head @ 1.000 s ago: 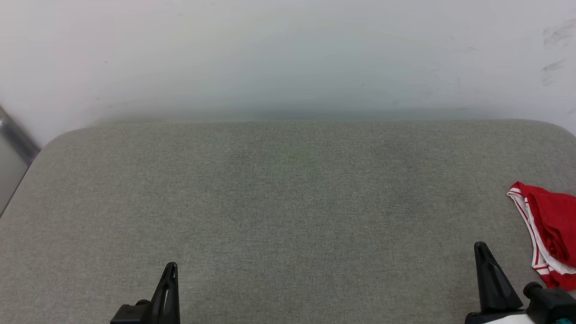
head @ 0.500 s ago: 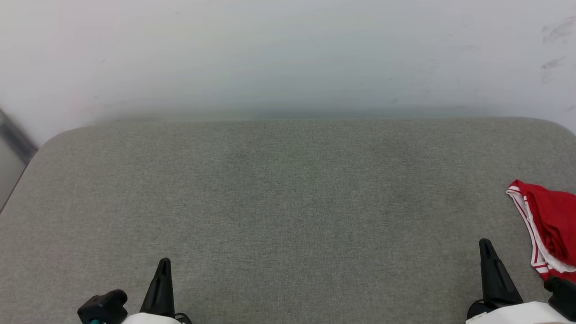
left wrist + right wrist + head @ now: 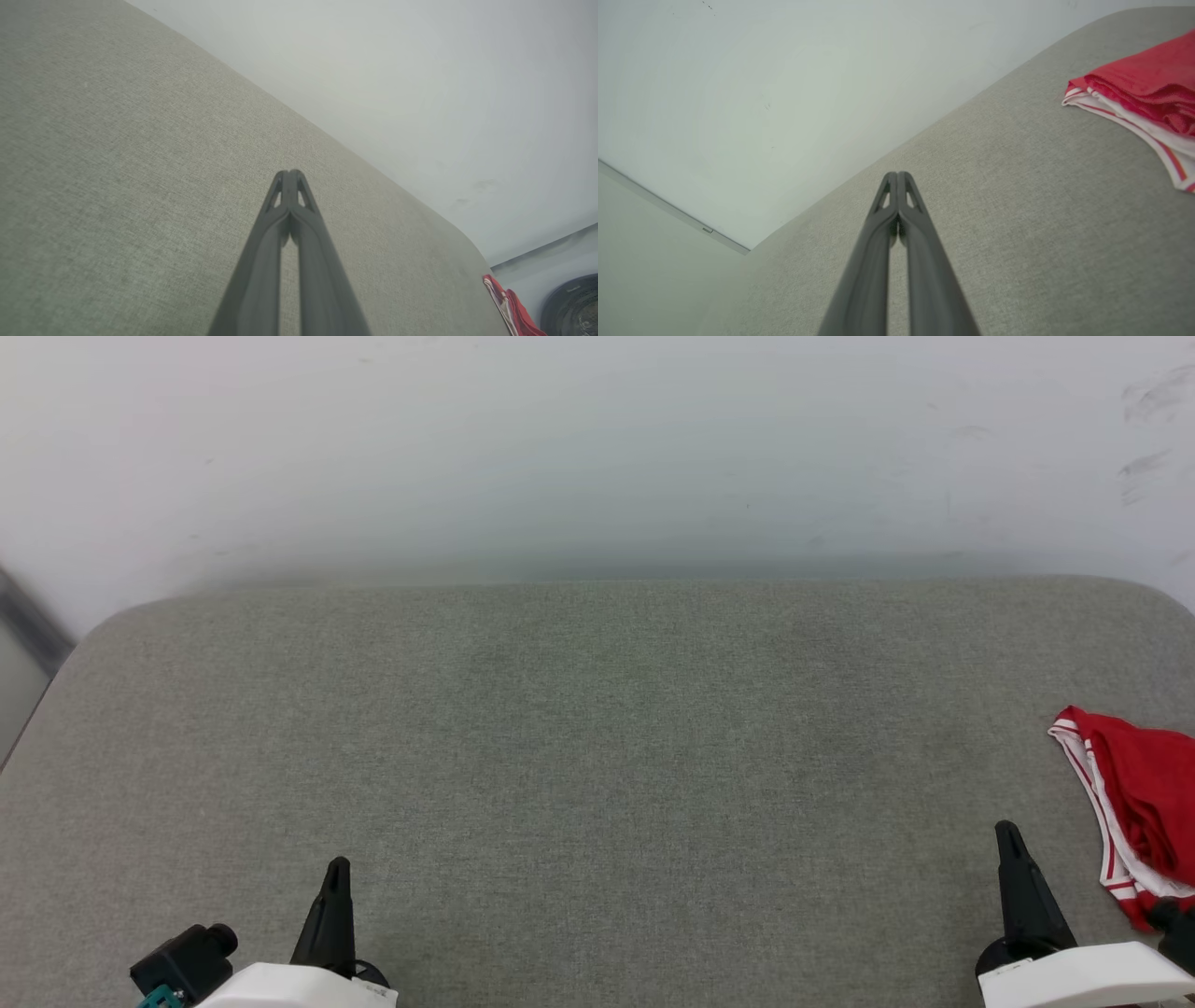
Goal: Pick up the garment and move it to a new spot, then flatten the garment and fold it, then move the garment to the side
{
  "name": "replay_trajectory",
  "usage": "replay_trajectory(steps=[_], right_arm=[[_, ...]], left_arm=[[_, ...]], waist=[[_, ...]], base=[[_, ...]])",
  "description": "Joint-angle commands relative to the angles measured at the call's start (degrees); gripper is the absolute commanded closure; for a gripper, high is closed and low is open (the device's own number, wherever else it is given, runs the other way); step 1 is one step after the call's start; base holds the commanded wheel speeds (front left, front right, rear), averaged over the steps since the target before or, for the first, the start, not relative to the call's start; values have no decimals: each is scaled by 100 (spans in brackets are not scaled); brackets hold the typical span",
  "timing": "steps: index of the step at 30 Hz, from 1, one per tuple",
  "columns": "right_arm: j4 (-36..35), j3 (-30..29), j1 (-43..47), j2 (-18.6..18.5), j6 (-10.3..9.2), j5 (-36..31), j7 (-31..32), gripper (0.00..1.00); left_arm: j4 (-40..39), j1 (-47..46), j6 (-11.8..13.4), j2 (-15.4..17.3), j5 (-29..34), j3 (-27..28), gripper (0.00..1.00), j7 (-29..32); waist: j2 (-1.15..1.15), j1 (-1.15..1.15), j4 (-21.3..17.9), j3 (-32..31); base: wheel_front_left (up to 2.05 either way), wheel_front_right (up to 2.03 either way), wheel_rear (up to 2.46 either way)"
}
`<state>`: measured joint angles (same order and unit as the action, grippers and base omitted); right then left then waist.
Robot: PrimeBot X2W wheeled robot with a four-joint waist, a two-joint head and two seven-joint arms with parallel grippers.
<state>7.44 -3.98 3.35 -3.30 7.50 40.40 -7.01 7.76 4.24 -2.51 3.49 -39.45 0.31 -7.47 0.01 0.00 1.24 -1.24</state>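
The garment (image 3: 1139, 803), red with white and striped trim, lies bunched at the right edge of the grey fabric surface (image 3: 597, 756); it also shows in the right wrist view (image 3: 1143, 88) and as a sliver in the left wrist view (image 3: 509, 305). My right gripper (image 3: 1006, 831) is shut and empty, just left of the garment and apart from it. Its tips meet in the right wrist view (image 3: 896, 175). My left gripper (image 3: 338, 866) is shut and empty at the lower left, tips together in its own view (image 3: 289, 172).
A pale wall (image 3: 597, 448) rises right behind the cushioned surface. The surface's rounded corners lie at far left and far right. A dark round object (image 3: 572, 305) sits beyond the surface's right end in the left wrist view.
Both arms have moved slightly forward from the bottom edge, so pale forearms now show. The left gripper's fingers are still together. The garment has not moved on the surface.
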Motion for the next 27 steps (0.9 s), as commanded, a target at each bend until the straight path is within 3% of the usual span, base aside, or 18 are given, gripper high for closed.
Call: replay_trajectory(steps=[1,27], right_arm=[[-30,-15,-166,-44,0,214,38,100],[228,-66,-482,-48,0,2133,508,100]], left_arm=[[-32,-151,-27,44,-219,30,100,41],[206,-507,-218,60,-2195,187,100,506]], waist=[[-1,0,-2,2],[-1,0,-37,43]], base=[[0,0,0],[0,0,0]])
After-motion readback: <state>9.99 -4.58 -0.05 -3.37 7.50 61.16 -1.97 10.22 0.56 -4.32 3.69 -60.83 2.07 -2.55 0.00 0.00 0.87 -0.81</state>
